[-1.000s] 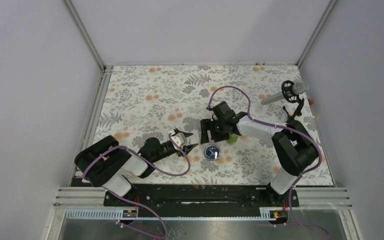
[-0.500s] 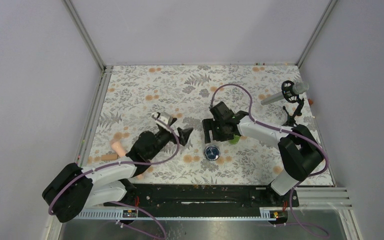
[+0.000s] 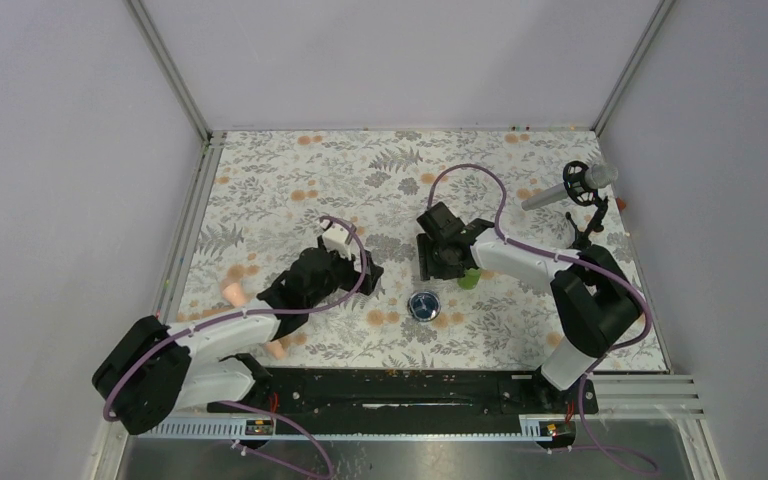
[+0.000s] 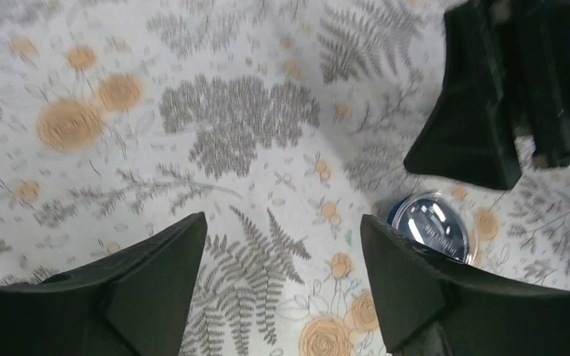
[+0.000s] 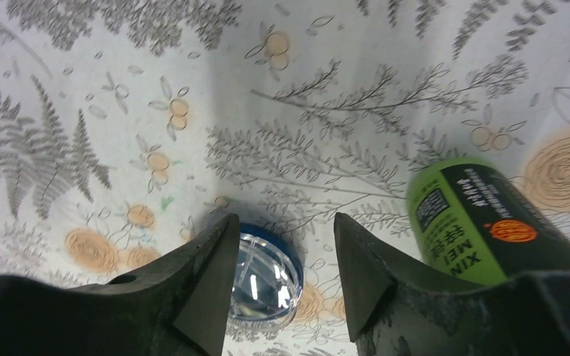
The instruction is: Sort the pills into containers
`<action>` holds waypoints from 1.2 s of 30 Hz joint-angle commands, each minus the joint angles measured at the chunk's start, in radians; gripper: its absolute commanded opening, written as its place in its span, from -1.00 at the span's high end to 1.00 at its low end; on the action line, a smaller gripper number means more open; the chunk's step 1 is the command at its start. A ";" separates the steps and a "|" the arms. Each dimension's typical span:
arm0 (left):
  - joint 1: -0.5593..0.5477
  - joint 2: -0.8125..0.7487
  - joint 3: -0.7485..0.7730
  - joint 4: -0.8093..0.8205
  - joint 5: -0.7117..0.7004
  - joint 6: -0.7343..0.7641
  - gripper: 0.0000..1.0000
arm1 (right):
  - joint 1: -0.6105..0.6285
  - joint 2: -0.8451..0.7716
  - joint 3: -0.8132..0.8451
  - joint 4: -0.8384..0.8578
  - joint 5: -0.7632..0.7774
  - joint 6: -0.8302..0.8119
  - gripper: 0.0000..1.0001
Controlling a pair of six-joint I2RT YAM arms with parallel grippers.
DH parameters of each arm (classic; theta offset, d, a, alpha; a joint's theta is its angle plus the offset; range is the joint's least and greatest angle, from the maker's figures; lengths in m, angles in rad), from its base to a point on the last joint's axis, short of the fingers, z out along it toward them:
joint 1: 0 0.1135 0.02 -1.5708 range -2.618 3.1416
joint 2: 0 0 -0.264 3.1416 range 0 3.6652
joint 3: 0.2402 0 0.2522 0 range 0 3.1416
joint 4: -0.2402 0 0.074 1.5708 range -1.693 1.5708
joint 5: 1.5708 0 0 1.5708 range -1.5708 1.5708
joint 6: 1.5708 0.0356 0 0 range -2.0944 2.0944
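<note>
Both tools stand apart, empty: the left tool (image 4: 282,222) hangs over the flowered desk (image 3: 290,180), the blue jar (image 4: 432,226) just past one finger. The right tool (image 5: 283,222) hovers above that jar — the green bottle (image 5: 475,222) close beside it.

There is one green bottle (image 3: 468,279) and one blue jar (image 3: 423,306). One long peach object lies partly in view. One microphone (image 3: 570,187) stands there too.
</note>
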 commanded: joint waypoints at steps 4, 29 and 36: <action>-0.024 0.089 -0.031 0.000 0.058 -0.162 -0.26 | 0.005 0.105 0.089 -0.069 0.120 0.004 -0.08; -0.370 0.261 -0.115 0.102 -0.164 -0.419 0.21 | 0.018 -0.069 -0.075 -0.190 -0.173 -0.051 0.04; -0.370 0.220 -0.141 0.086 -0.224 -0.459 0.30 | 0.037 -0.106 -0.130 -0.190 -0.217 -0.038 0.07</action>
